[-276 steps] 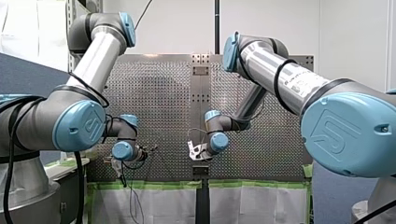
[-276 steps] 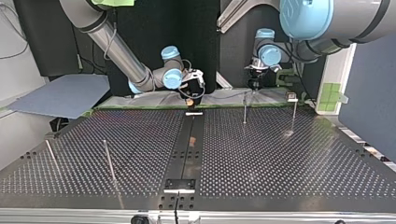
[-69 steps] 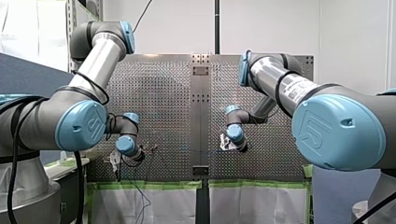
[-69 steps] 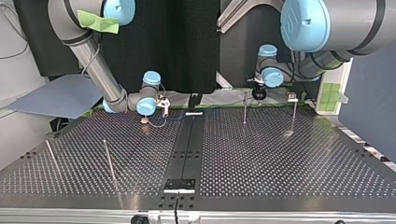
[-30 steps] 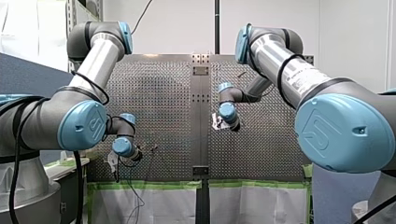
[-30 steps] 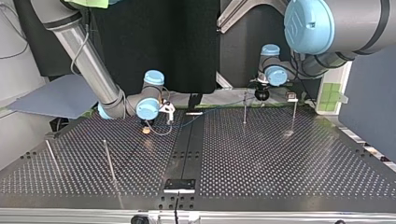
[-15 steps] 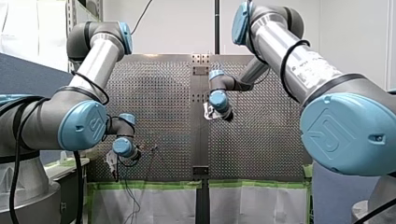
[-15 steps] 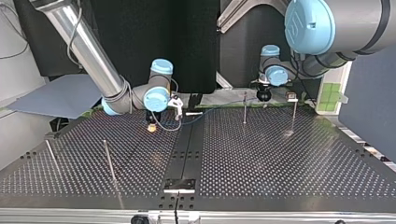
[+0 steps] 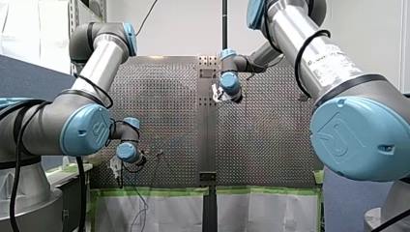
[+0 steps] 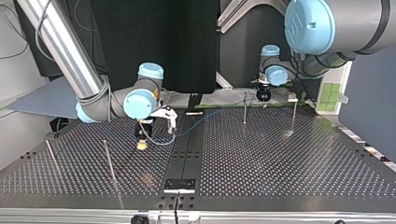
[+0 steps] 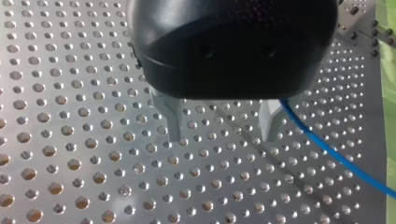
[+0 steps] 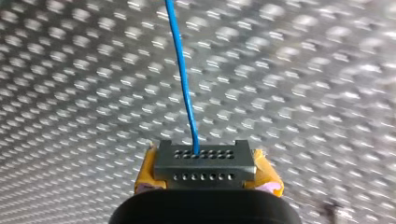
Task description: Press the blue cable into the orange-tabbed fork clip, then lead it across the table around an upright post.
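The blue cable (image 10: 205,115) runs from a thin upright holder (image 10: 244,108) near the table's far edge towards the top view's left. My right gripper (image 10: 141,143) is shut on the cable's end, its yellow pads low over the perforated plate. In the right wrist view the cable (image 12: 183,84) leads straight ahead out of the shut right gripper (image 12: 204,161). My left gripper (image 11: 220,135) hangs open over the plate with nothing between its metal fingers (image 11: 170,119). The cable (image 11: 336,156) passes beside one of them. I cannot make out an orange tab.
Two thin posts (image 10: 108,158) (image 10: 50,156) stand at the top view's near left, and two more at the far right. A dark centre strip (image 10: 187,149) with a bracket (image 10: 179,185) splits the table. My left arm (image 9: 116,166) stays low at the front view's left.
My right arm has carried the cable end away from the far edge, towards the top view's near left, drawing out more cable. My left arm has stayed put, gripper still open.
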`<control>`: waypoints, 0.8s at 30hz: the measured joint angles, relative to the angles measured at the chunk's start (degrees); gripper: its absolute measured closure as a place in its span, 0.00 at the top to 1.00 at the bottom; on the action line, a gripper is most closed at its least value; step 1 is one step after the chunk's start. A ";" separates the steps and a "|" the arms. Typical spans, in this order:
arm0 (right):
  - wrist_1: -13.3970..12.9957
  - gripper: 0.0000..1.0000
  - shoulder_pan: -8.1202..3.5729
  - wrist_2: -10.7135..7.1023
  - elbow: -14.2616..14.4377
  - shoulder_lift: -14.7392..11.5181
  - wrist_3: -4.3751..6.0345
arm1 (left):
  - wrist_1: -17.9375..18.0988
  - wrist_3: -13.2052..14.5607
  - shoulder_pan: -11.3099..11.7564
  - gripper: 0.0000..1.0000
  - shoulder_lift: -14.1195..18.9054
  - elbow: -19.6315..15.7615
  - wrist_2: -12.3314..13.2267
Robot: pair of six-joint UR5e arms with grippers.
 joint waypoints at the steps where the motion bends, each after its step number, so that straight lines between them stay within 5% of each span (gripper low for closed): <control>1: 0.02 0.00 0.05 -0.22 -0.19 -0.53 -0.52 | 0.00 0.00 0.01 0.82 0.00 0.00 -0.03; 10: 1.00 0.00 0.40 -1.44 -1.29 -4.61 -3.96 | 0.00 -0.07 0.03 0.82 0.00 0.02 -0.12; 24: 3.38 0.00 -1.61 -3.92 -3.92 -11.33 -3.10 | 0.25 0.02 -0.06 0.82 0.00 0.01 -0.12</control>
